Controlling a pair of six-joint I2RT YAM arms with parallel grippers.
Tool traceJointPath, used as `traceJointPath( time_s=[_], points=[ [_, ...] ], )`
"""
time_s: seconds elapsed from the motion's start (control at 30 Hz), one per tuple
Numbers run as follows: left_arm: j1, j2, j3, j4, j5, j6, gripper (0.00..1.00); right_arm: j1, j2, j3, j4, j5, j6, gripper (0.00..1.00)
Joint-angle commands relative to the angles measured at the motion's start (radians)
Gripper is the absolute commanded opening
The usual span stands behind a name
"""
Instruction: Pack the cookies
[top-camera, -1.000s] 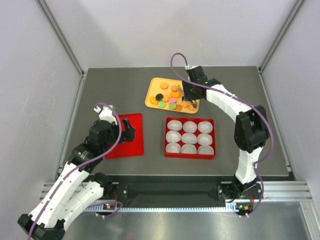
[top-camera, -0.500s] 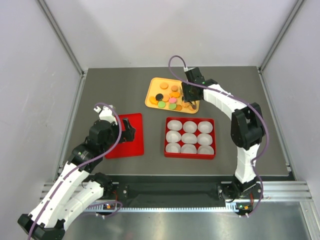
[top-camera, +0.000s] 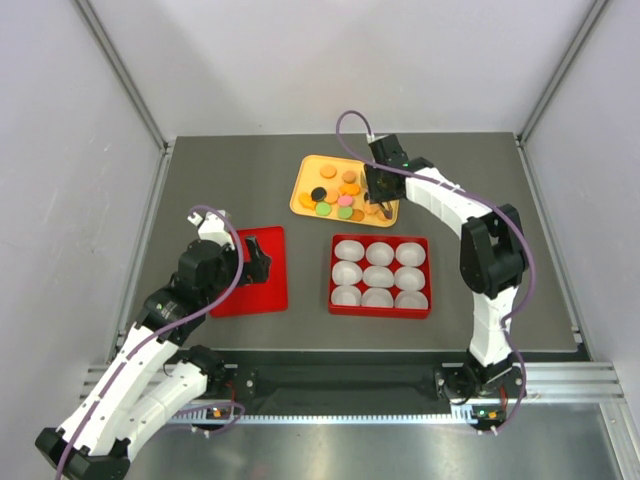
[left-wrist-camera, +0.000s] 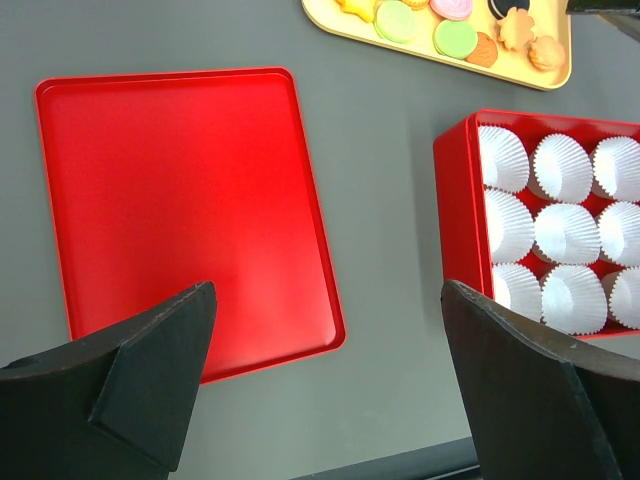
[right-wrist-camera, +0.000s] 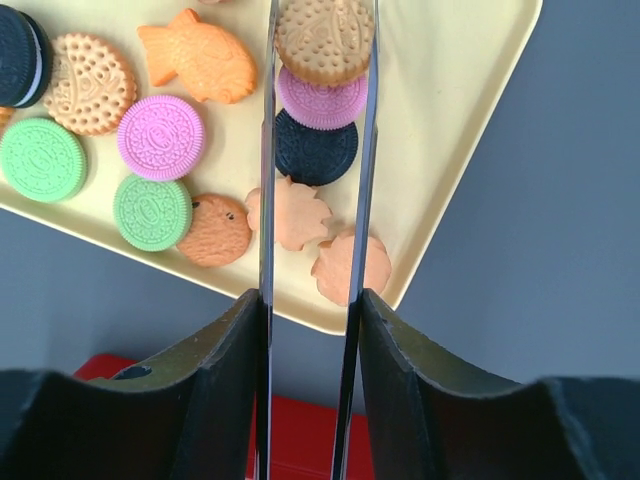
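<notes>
The cookies (top-camera: 335, 200) lie loose on a yellow tray (top-camera: 305, 172) at the back middle of the table. They are round discs in green, pink, black and tan, plus some fish and flower shapes. My right gripper (top-camera: 374, 196) is down over the tray's right side. In the right wrist view its thin blades (right-wrist-camera: 268, 150) press both sides of a tan round cookie (right-wrist-camera: 323, 40), which overlaps a pink one (right-wrist-camera: 320, 103) and a black one (right-wrist-camera: 315, 150). My left gripper (left-wrist-camera: 330, 370) hangs open above a flat red lid, holding nothing.
A red box (top-camera: 380, 312) with several white paper cups (top-camera: 379, 276) sits in front of the yellow tray. A flat red lid (top-camera: 262, 296) lies to its left, under my left gripper. Grey walls close in the table on three sides.
The right gripper has shifted slightly left over the tray and its blades have closed in onto the tan cookie. The left arm has not moved.
</notes>
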Motion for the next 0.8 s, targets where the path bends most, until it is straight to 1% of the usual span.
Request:
traceJointPath(
  time_s=[0.0, 0.5, 0.6, 0.7, 0.77],
  points=[
    [0.003, -0.001, 0.001, 0.025, -0.012, 0.004, 0.99, 0.005, -0.051, 0.061, 0.019, 0.013, -0.013, 0.37],
    [0.003, 0.002, 0.001, 0.022, -0.013, 0.002, 0.99, -0.020, -0.177, -0.003, 0.037, -0.022, 0.006, 0.33],
    [0.003, 0.003, 0.001, 0.022, -0.016, 0.004, 0.99, -0.020, -0.209, -0.037, 0.040, -0.027, 0.009, 0.32],
    [0.003, 0.005, 0.001, 0.022, -0.015, 0.002, 0.99, -0.020, -0.273, -0.104, 0.046, -0.054, 0.015, 0.32],
    [0.002, 0.008, 0.001, 0.024, -0.015, 0.002, 0.99, -0.018, -0.354, -0.187, 0.060, -0.091, 0.024, 0.31]
  ],
)
